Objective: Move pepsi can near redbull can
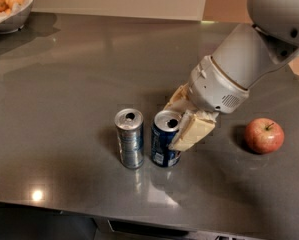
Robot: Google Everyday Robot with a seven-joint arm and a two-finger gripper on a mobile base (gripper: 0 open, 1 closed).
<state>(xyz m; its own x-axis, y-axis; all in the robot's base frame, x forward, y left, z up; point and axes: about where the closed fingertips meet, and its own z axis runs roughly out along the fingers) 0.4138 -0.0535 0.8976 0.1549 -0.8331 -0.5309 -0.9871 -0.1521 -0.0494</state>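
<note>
The pepsi can (161, 146) is dark blue with a silver top and stands upright on the grey table (64, 84). The redbull can (130, 139) is slim and silver-blue, and stands upright just left of it with a narrow gap between them. My gripper (176, 124) reaches in from the upper right and is opening at the pepsi can. One cream finger (191, 131) lies on the can's right front side. The other finger (176, 96) is behind the can.
A red apple (264, 135) lies on the table to the right of the gripper. A white bowl (11, 6) of orange fruit stands at the back left corner. The table's front edge runs along the bottom.
</note>
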